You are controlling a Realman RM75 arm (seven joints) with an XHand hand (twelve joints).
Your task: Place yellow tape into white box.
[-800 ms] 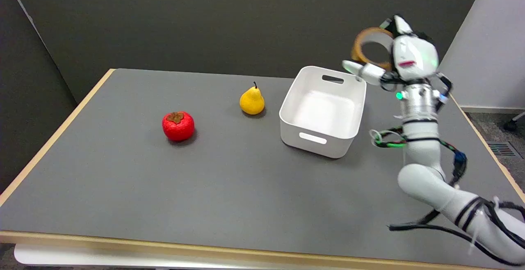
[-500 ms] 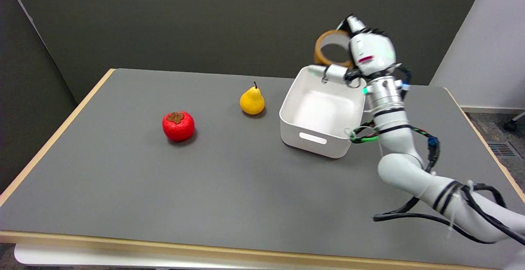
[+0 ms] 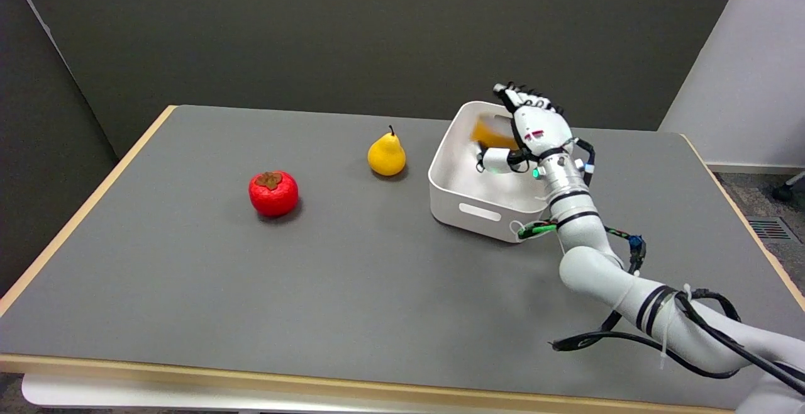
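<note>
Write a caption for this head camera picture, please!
Right hand lowers blurred yellow tape inside white box.

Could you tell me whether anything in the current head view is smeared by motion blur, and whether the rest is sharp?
In the head view, the yellow tape is a blurred smear inside the white box, beside the right hand; whether the hand holds it is unclear. The pear and red fruit are sharp, with soft shadows.
</note>
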